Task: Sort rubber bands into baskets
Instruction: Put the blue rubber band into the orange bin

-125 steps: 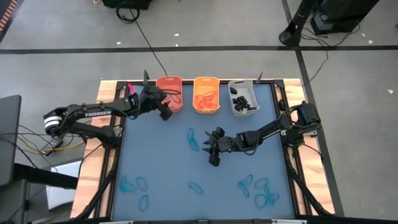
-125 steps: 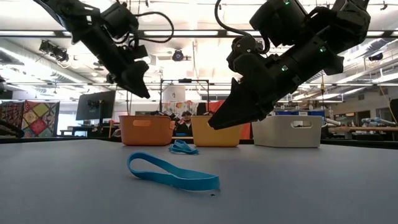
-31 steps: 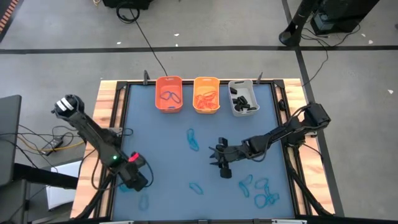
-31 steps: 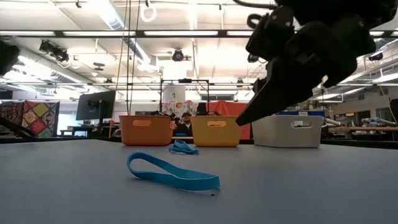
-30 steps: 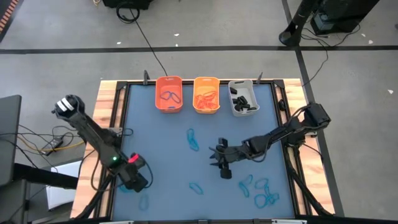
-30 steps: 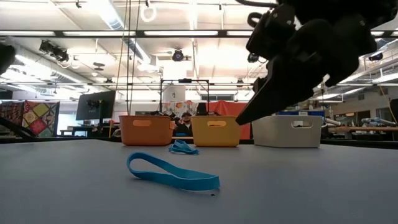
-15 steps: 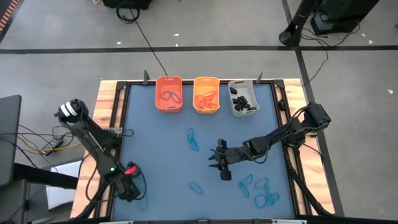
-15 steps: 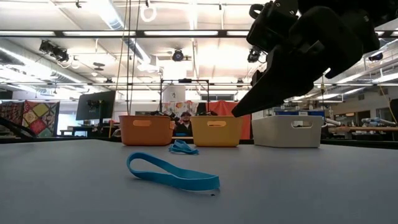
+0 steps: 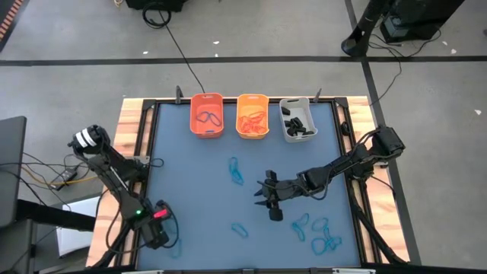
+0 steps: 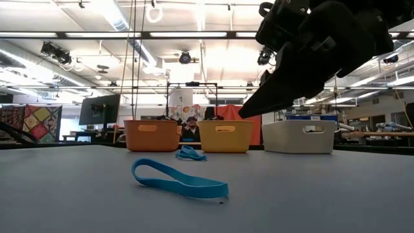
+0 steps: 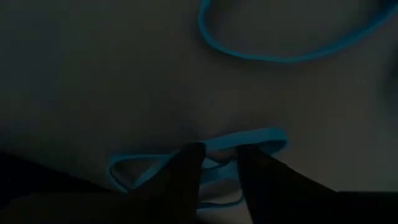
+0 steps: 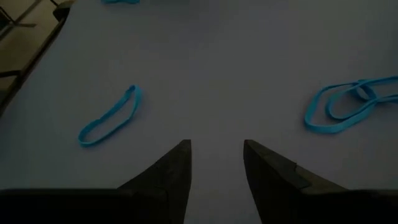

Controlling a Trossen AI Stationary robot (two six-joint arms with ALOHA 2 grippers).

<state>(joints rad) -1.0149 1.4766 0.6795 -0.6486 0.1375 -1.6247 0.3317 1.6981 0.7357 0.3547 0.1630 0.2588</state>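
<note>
Loose blue rubber bands lie flat on the dark table: one (image 9: 236,171) at the middle, one (image 9: 240,228) nearer, a cluster (image 9: 316,232) at the near right, and some (image 9: 176,245) at the near left. My left gripper (image 9: 157,234) points down over the near-left ones, open, its fingertips (image 11: 219,158) on either side of overlapping blue bands (image 11: 249,138). My right gripper (image 9: 266,202) hovers open above the table's middle with nothing between its fingers (image 12: 214,155). At the far edge stand three baskets: orange (image 9: 207,116), yellow-orange (image 9: 253,116) and grey-white (image 9: 297,119). My left gripper comes from above, pointing down, with a strand of the overlapping blue bands (image 11: 217,144) running across the gap between its two fingers. The bands lie flat on the table. Whether the fingertips touch them I cannot tell.
The orange basket holds blue bands, the yellow-orange one orange bands, the grey-white one black ones. Another blue band (image 11: 267,58) lies just beyond my left gripper. In the right wrist view a single band (image 12: 111,116) and a pair (image 12: 348,102) lie ahead. Wooden rails (image 9: 129,144) border the table.
My left gripper has moved toward the table's near edge and down, coming over the blue bands at the near left and rolling somewhat about its own axis. No band has visibly moved.
</note>
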